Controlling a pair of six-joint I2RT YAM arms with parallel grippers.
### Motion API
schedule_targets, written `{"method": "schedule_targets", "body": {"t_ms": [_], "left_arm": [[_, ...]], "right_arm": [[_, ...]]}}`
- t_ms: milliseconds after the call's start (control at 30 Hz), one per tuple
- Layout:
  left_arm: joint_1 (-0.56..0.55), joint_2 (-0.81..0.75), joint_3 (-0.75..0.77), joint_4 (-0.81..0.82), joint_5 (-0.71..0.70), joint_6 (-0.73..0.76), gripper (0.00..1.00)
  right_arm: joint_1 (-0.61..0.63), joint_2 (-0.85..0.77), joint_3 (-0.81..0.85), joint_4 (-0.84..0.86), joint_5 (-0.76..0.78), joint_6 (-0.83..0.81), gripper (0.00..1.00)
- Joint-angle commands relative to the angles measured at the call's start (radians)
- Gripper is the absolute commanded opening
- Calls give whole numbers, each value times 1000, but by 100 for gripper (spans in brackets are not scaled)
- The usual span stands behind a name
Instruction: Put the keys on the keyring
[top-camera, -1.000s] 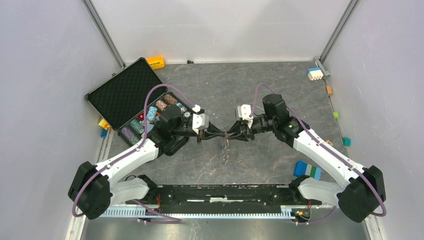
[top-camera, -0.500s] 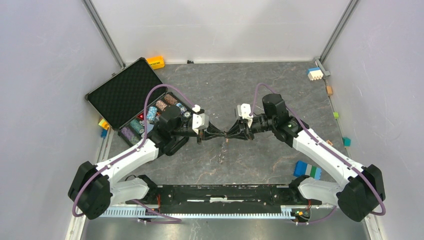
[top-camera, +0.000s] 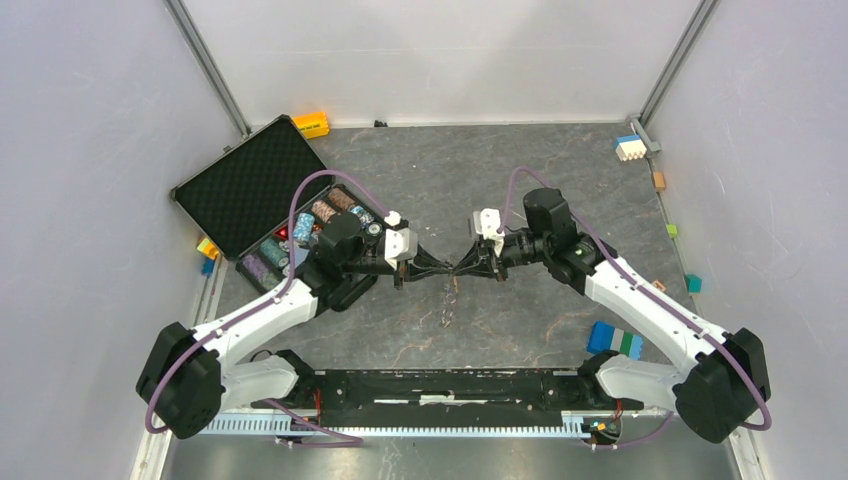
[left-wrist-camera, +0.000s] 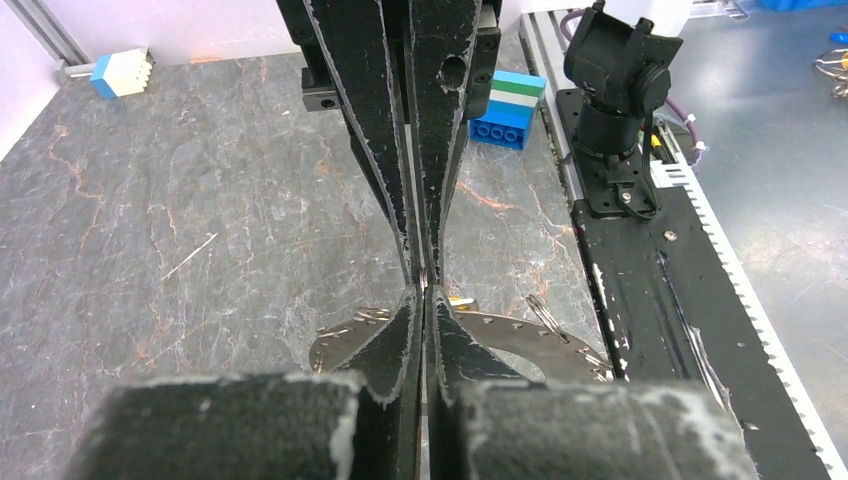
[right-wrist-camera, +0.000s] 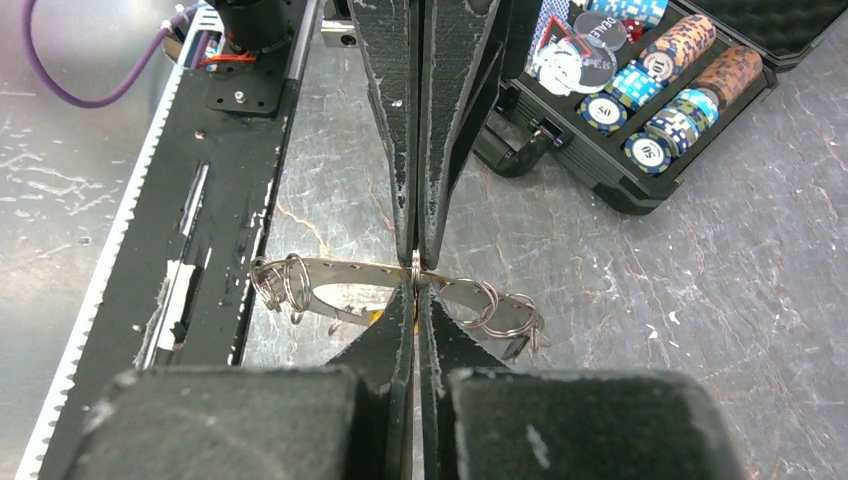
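Watching the right pincer (right-wrist-camera: 415, 292), we are seeing its jaws newly pressed together, tip to tip against the left pincer (left-wrist-camera: 425, 296) (also pressed tight). The keyring (right-wrist-camera: 350, 272) is stretching just beneath both tips, a small ring (right-wrist-camera: 415, 263) sitting between them. Which pincer is gripping it we cannot tell, so threading is probably beginning.

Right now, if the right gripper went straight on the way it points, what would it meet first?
The left gripper, head-on: it and the right gripper stand tip to tip, both shut, the keyring hanging where they meet. No gap shows.
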Motion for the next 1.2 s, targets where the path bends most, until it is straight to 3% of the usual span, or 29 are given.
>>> {"method": "schedule_targets", "body": {"t_ms": [0,267,467,633,1167], "left_arm": [[1,-12,8,1,23,68,5],[2,1,133,-317,-23,278,45],[2,26,172,-352,-56,307,60],[1,52,169,-293,-80,274,60],[0,90,95,-98,-39,158,35]], "right_arm": [[2,-18,39,-51,106,-67,0],[63,31,193,-283,318,-195,0],[105,58,248,-349,408,-207,0],[140,76,271,-364,462,-207,0],[177,94,284,-350,501,-183,0]]}}
